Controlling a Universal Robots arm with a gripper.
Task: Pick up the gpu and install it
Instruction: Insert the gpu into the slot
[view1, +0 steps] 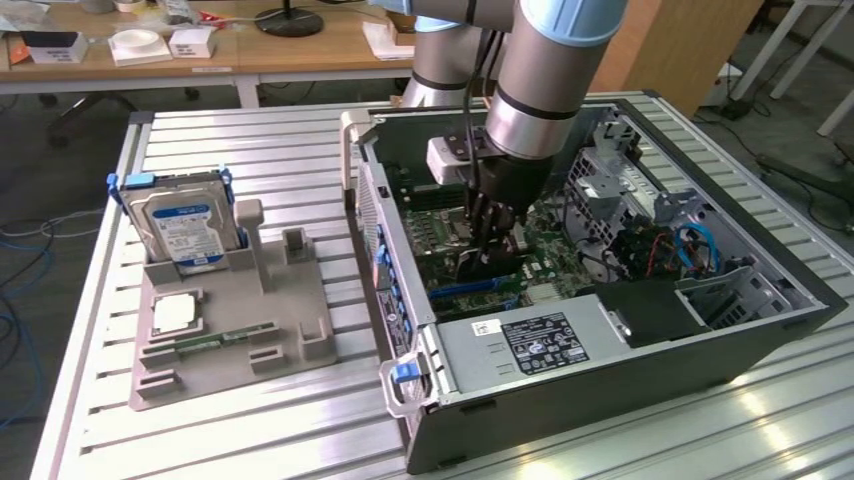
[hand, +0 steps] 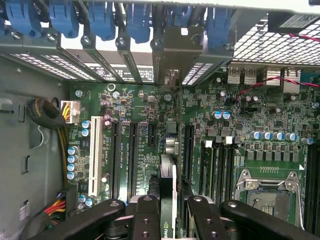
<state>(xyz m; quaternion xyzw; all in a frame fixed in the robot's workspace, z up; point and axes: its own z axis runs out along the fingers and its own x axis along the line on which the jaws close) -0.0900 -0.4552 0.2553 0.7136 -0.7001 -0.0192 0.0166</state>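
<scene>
Open computer case (view1: 747, 330), gpu (hand: 167, 195) edge-down over motherboard (hand: 140, 115), clamped in narrow jaws.

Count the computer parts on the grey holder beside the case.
3: blue-labelled silver hard drive upright at the far end; square silver processor flat midway; slim green memory stick lying nearest the camera. Hidden ones seem unlikely.

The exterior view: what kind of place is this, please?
Probably a robotics lab or workshop set up for computer assembly. An open PC case lies on a slatted aluminium table, a grey parts fixture holds a hard drive, and wooden desks stand behind.
</scene>
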